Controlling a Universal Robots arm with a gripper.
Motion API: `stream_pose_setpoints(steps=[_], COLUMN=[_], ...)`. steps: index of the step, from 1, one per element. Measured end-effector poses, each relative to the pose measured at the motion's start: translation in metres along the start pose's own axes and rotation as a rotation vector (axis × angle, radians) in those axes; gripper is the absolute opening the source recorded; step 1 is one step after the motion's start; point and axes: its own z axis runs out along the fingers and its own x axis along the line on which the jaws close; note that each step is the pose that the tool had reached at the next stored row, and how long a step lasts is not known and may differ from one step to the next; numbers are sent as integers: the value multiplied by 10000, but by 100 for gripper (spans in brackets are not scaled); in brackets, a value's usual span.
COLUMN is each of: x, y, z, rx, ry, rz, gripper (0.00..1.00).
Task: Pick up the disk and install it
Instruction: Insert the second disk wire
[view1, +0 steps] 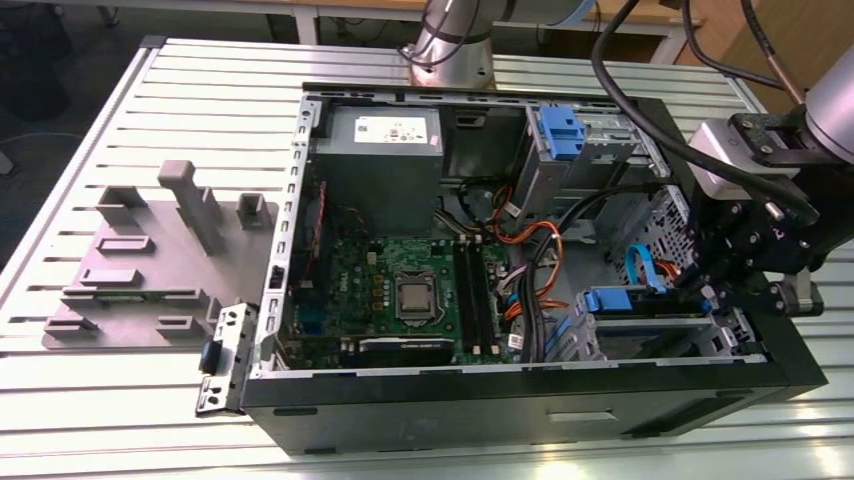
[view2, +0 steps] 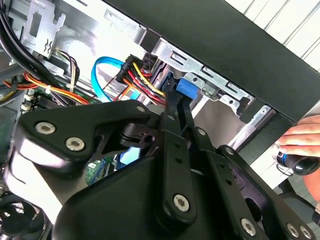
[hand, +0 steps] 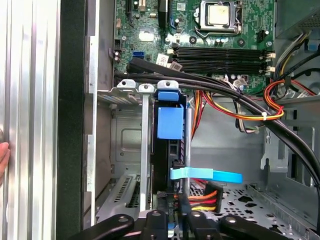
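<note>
The disk (view1: 617, 300) sits edge-on in the lower drive cage of the open computer case (view1: 534, 400), with its blue carrier end facing out. In both wrist views that blue end (hand: 170, 122) (view2: 189, 87) lies between the cage's metal rails. My gripper (view1: 707, 300) hangs over the case's corner at the exterior view's right. Its black fingers (view2: 172, 115) are slightly open, and their tips (hand: 169, 150) rest against the blue carrier. The carrier's end is between them.
Red, yellow and orange wire bundles (hand: 235, 107) and a blue flat cable (hand: 205, 175) cross beside the cage. A second blue carrier (view1: 558, 125) fills the upper bay. The motherboard (view1: 414, 290) and power-supply box (view1: 380, 150) lie further in. A person's hand (view2: 300, 137) is outside the case wall.
</note>
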Motion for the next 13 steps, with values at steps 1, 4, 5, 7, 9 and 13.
stream_pose_setpoints(steps=[1, 4, 5, 7, 9, 13], x=[0, 0, 0, 0, 0, 0], y=[0, 0, 0, 0, 0, 0], z=[0, 2, 3, 3, 4, -8], rx=[0, 0, 0, 0, 0, -1], ry=[-1, -2, -2, -2, -2, -8], rz=[0, 0, 0, 0, 0, 0], gripper=[16, 16, 16, 16, 16, 16])
